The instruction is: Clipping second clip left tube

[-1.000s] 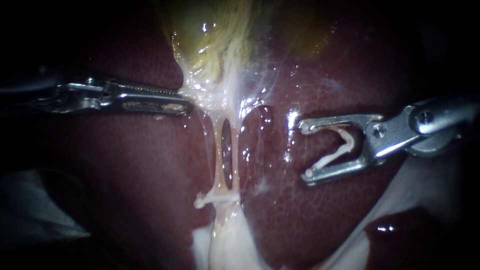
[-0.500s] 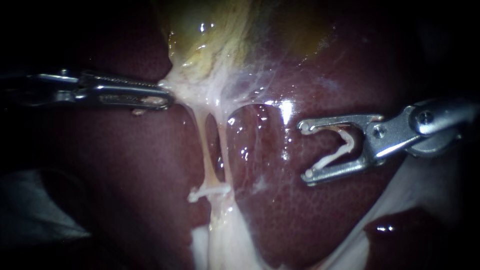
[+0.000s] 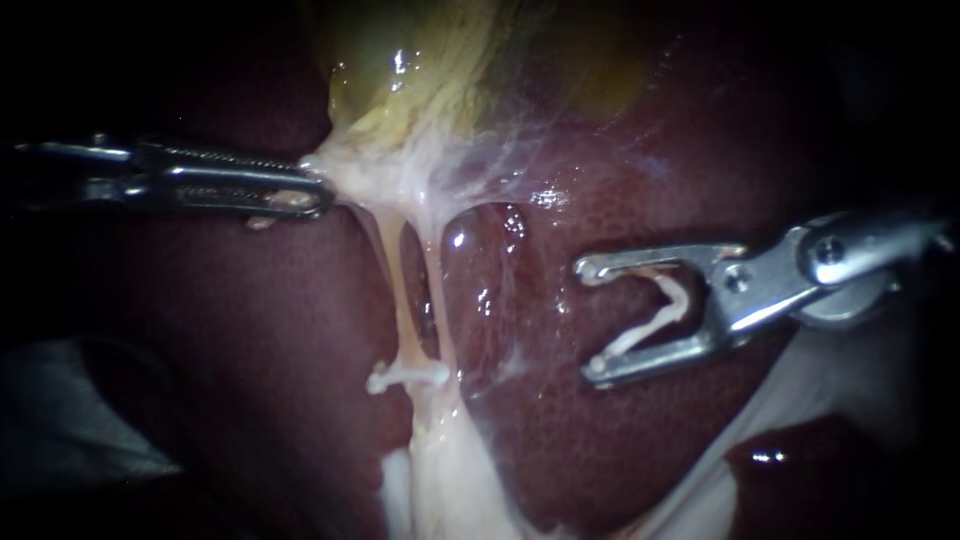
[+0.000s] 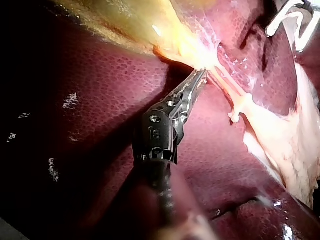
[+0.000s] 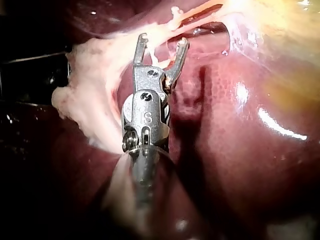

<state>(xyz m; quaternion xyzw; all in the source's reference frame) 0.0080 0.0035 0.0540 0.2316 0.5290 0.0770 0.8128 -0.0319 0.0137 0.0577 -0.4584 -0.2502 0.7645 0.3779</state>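
Our right instrument [image 3: 590, 320] holds its jaws wide around an open white V-shaped clip [image 3: 665, 312], well apart from the pale yellowish left tube [image 3: 395, 290]. Our left instrument [image 3: 315, 195] is clamped on whitish tissue [image 3: 370, 175] under the yellow gallbladder [image 3: 420, 70], stretching that tube. We want the jaws straddling the tube fully, on the gallbladder side of the small white seated clip [image 3: 405, 377], before squeezing.

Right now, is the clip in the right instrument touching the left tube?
Apart. The endoscope view shows a stretch of bare liver between the left tube and the clip carried by the right instrument.
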